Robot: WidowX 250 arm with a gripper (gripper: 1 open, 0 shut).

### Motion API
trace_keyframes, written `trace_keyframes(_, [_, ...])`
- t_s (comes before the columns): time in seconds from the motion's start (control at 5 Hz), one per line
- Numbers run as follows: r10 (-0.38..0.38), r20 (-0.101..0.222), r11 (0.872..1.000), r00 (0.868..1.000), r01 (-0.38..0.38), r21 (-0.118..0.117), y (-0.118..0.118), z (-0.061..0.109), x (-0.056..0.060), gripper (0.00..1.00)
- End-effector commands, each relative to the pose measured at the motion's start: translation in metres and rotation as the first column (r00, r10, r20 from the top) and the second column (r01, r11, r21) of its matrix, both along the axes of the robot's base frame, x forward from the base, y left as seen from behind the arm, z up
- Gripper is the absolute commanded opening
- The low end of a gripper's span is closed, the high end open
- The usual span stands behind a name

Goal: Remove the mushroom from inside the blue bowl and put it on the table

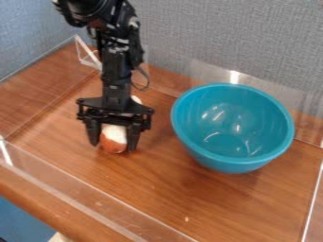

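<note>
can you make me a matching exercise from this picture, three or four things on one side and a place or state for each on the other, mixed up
Things:
1. mushroom
2. blue bowl
3. hand
4. table

Places or states:
A. empty, standing to the right of the arm
B. glossy brown wood, carrying everything
C. pointing down, its fingers on either side of the mushroom
D. down on the wood, left of the bowl

Pairs: 1-D, 2-A, 3-C, 4-B

Grey textured wall [240, 33] behind
</note>
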State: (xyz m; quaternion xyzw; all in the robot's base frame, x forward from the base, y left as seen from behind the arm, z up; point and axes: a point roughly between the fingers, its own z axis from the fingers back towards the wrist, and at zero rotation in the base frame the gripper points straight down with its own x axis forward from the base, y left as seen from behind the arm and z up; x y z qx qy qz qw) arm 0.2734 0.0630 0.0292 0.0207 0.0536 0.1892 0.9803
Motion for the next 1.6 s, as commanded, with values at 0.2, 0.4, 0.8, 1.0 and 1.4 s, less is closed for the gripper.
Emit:
trace_keyframes(0.2, [0.114,0.117,0.993,0.986,-0.114,-0.009,0.005,0.046,0.002,1.0])
trace_keyframes(0.4, [0.107,0.12,0.994,0.987,-0.106,-0.022,-0.004,0.042,0.002,1.0])
trace_keyframes(0.8, [0.093,0.122,0.995,0.988,-0.089,-0.039,-0.021,0.032,0.004,1.0])
trace_keyframes(1.0, [0.022,0.12,0.999,0.992,-0.017,-0.044,-0.006,0.042,0.008,1.0])
trace_keyframes(1.4, [-0.042,0.159,0.996,0.986,0.054,-0.069,0.004,0.076,0.007,1.0])
